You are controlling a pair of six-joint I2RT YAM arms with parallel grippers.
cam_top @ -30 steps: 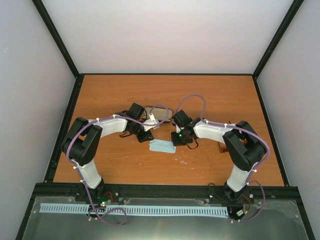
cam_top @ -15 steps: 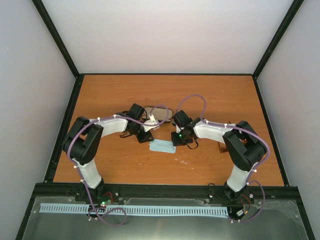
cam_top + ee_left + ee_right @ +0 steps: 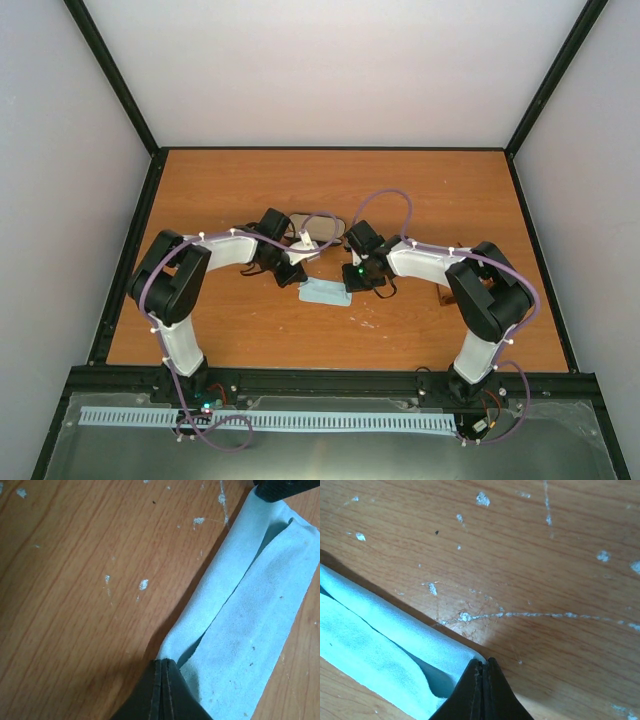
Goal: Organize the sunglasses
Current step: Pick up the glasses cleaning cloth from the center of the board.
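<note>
The wooden table (image 3: 250,190) filled the floor of the white-walled enclosure, its surface flecked with pale scuffs in both wrist views. The left arm (image 3: 180,285) rose from its base at 7 o'clock and the right arm (image 3: 485,295) from its base at 5 o'clock. Both bent inward and met near the table's middle, each trailing a purple cable (image 3: 385,197).

A pale grey case (image 3: 328,228), oblong and rounded, lay at 12 o'clock from the meeting point, partly behind the left arm's wrist.

The pale blue cloth (image 3: 325,292) lay just toward 6 o'clock from the table's middle, between the two wrists. It was folded in on itself lengthwise, so that two flaps met along a seam down the strip (image 3: 250,620) (image 3: 370,645).

The sunglasses (image 3: 443,296) sat at about 4 o'clock on the table, well apart from the cloth. They showed only as a small brown shape tucked against the right arm's elbow link, and most of them was hidden.

The left gripper (image 3: 162,661) had its fingers pressed together on one end of the cloth, at 9 o'clock from the strip in the top view (image 3: 298,278). The right gripper (image 3: 481,661) was likewise pinched tight on the opposite end, at 3 o'clock (image 3: 352,285). Its dark tip showed at 1 o'clock in the left wrist view.
</note>
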